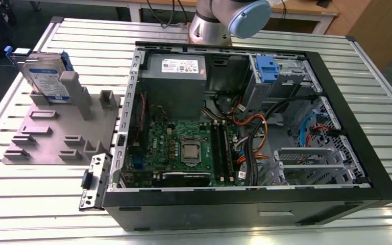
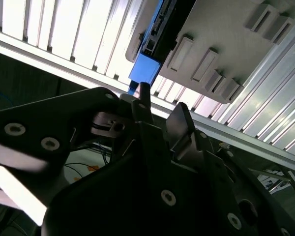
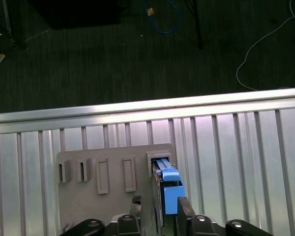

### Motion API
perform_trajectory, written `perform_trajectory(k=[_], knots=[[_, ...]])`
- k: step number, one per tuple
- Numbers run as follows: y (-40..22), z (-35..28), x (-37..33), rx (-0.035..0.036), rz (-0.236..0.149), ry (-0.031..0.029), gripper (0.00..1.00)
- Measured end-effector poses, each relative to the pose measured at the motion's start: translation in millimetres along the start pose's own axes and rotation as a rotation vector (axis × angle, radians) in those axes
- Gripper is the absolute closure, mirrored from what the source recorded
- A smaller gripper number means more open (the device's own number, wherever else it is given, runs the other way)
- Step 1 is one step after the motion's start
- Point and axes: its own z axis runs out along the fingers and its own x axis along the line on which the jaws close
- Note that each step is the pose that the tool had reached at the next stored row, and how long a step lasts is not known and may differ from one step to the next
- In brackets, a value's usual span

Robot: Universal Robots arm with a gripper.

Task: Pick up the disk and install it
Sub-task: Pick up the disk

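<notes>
The disk point(image 1: 46, 76) stands upright on edge in a slot at the far corner of a grey fixture plate point(image 1: 53, 132), on the exterior view's left. It is silver with a white-and-blue label and a blue carrier frame. In the first wrist view the disk point(image 3: 168, 189) appears edge-on with its blue carrier end showing. My gripper point(image 3: 159, 209) hovers well above it, with one finger point(image 3: 183, 205) on each side of its line. The second wrist view shows the gripper point(image 2: 161, 110) open and empty, with the disk point(image 2: 145, 69) beyond the fingertips.
An open computer case point(image 1: 250, 48) lies on the slatted metal table point(image 1: 359, 87), with the motherboard, cables and a drive bay with a blue clip point(image 1: 267, 69) at its far side. The arm's elbow point(image 1: 247, 15) rises behind the case. The table edge point(image 3: 137, 110) drops to dark floor.
</notes>
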Motion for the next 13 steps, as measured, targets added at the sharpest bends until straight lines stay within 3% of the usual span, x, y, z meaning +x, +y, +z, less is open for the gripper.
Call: perform_trajectory(k=[2,4,5,13], knots=[[0.0,0.1,0.0,0.0001,0.000,0.0003,0.53],[0.0,0.5,0.0,0.0004,0.000,0.0002,0.53],[0.0,0.7,0.0,0.0004,0.000,0.0002,0.47],[-0.1,2.5,0.0,0.0005,0.000,0.0002,0.47]])
